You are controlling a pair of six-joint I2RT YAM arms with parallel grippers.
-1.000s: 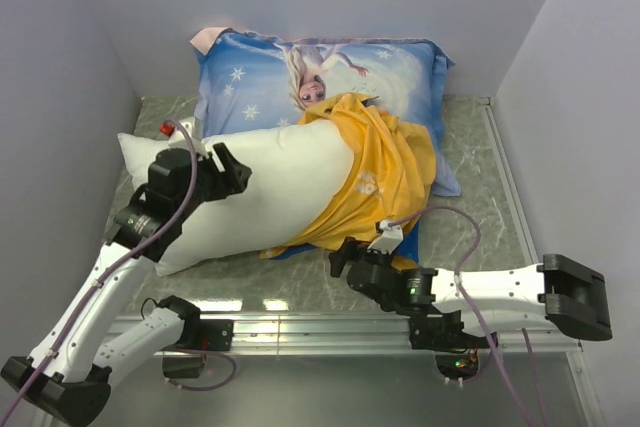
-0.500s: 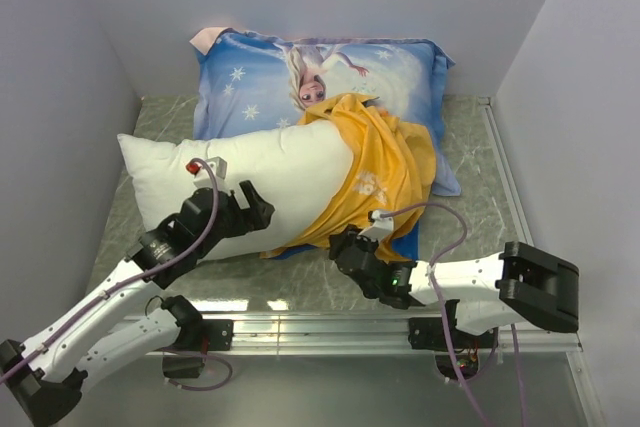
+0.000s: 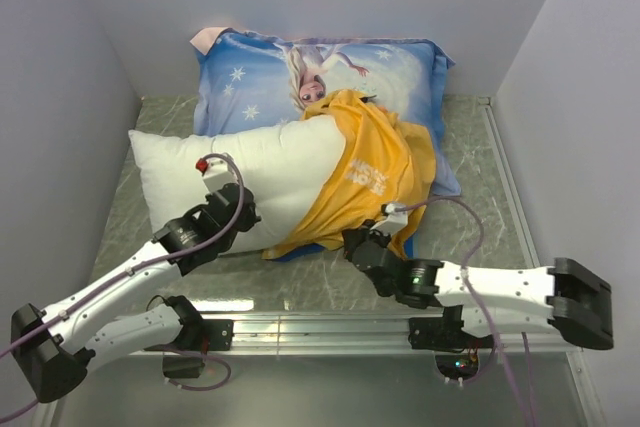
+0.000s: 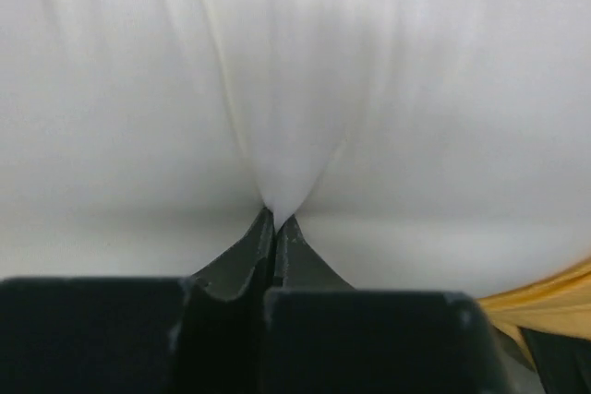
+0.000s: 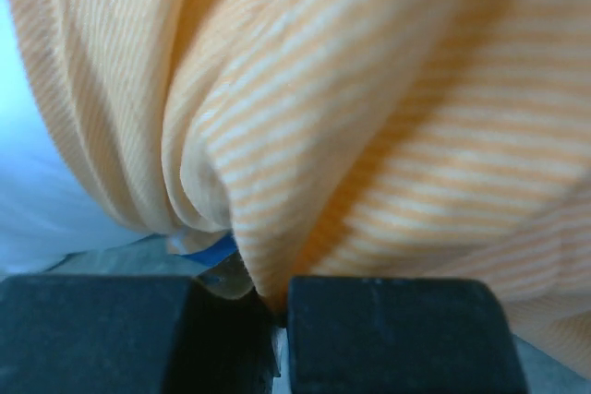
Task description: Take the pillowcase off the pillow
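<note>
Yellow-orange pillowcase (image 3: pixel 378 169), one, covers the right end of one white pillow (image 3: pixel 265 172), lying on the desk (image 3: pixel 475 232) against one blue printed pillow (image 3: pixel 250 72). Two hands: left hand (image 4: pixel 275 226) pinches a fold of the white pillow; right hand (image 5: pixel 277 302) pinches the pillowcase's near edge.

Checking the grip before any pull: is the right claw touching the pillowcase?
Touching. The right wrist view shows the right claw shut on a pinched fold of the yellow-orange pillowcase, with the fabric running down between its fingers.
</note>
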